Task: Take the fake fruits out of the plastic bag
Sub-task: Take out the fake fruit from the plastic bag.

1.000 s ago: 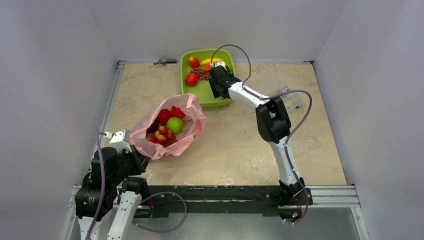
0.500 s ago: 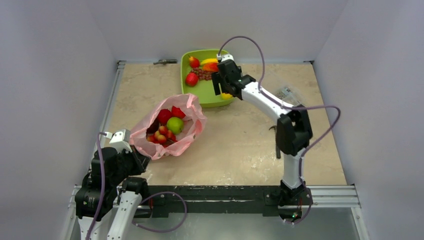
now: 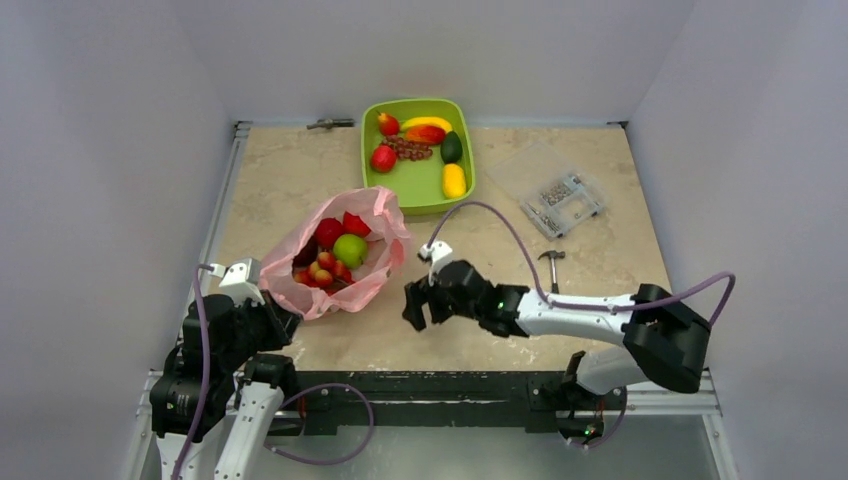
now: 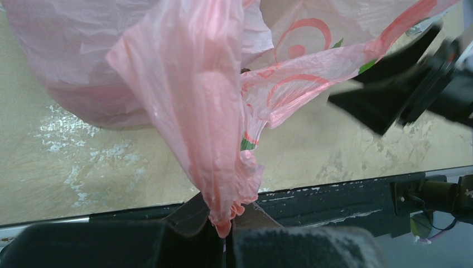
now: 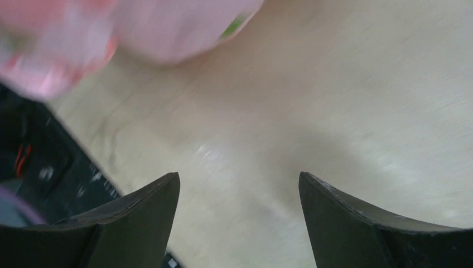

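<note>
Swung down from the green tray (image 3: 368, 150), right arm (image 3: 570, 312) sits lower centre, jaws wide, empty — beside the plastic bag (image 3: 385, 240), fake fruits (image 3: 350, 249) inside. Left jaws pinch its rim; a snag could yank it free.

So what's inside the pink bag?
Through the open top of the pink bag you can see a green apple, bigger red fruits beside it and little red-and-yellow ones. Anything deeper is covered by them and the plastic.
</note>
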You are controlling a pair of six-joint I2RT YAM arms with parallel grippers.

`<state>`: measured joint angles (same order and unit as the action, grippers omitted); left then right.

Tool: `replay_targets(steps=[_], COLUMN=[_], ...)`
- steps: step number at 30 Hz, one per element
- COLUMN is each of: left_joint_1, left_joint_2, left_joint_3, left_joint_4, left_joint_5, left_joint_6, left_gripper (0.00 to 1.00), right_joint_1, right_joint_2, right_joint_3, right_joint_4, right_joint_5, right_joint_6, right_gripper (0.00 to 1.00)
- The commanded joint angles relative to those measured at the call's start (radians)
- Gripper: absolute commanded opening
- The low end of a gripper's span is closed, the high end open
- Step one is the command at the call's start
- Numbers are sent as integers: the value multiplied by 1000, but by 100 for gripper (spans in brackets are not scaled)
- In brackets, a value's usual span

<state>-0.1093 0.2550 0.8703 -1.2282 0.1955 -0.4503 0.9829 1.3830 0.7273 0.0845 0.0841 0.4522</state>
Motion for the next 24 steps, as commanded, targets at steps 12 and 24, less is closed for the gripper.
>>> replay_targets(steps=[12, 24], left_joint_1=[5, 5], left_joint_2=[2, 9], left_joint_3=[-2, -2], left_joint_4=[34, 30], left_joint_5=[11, 9], left_joint_6=[21, 21], left_gripper=[0, 0], right_joint_1=[382, 344], right_joint_2=[-65, 409], right_joint_3=[187, 728], right_joint_4=[285, -74], right_joint_5=[111, 523], right_joint_6=[92, -98], right_gripper=[53, 47])
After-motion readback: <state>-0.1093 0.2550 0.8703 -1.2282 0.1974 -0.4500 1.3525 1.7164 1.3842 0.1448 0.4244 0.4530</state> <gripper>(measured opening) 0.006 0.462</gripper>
